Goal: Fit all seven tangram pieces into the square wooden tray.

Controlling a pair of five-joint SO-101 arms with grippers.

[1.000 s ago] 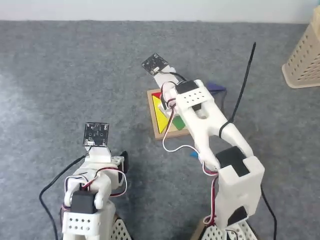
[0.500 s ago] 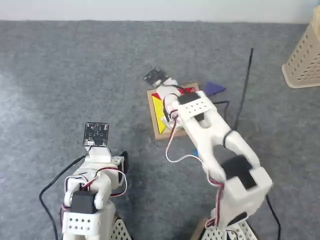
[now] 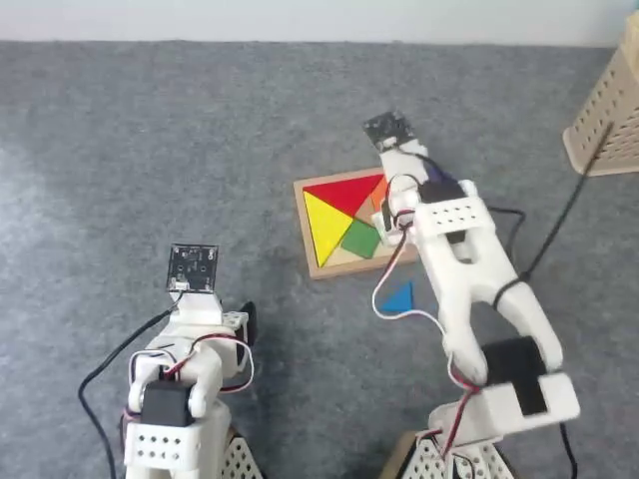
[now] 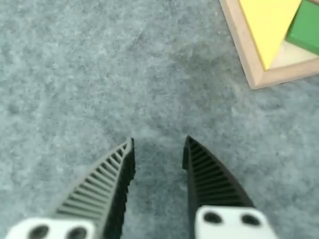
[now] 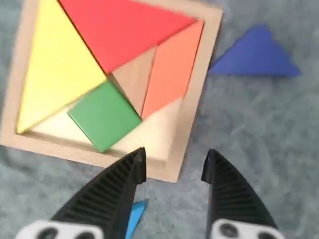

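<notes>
Light blue triangle (image 3: 399, 296) lies flat on the grey desk (image 3: 150, 130), just outside the square wooden tray (image 5: 198, 69), at 5 o'clock from it in the high view. The left end effector (image 4: 157, 147) hangs low over bare desk at 7 o'clock from the tray, well apart from it. Its fingers are parted to a moderate gap with nothing between them.

The right end effector (image 5: 174, 157) hangs above the tray rim on the side facing the light blue triangle. Its fingers are also parted to a moderate gap and hold nothing.

Five pieces sit inside the tray:
- The yellow triangle (image 5: 55, 74) lies along the 9 o'clock rim.
- The green square (image 5: 104, 117) stands corner-on to the rim, with one edge against the yellow triangle.
- The red triangle (image 5: 119, 27) lies along the 12 o'clock rim.
- The orange piece (image 5: 172, 74) lies along the 3 o'clock rim.
- The small wood-coloured triangle lies between the red, orange and green pieces.

Bare wood shows between the pieces and along the near rim.

The dark blue triangle (image 5: 254, 55) lies on the desk beside the tray corner where the red triangle and the orange piece meet, close to the rim but not touching it. A pale slatted basket (image 3: 609, 110) stands farthest out, at 2 o'clock.
</notes>
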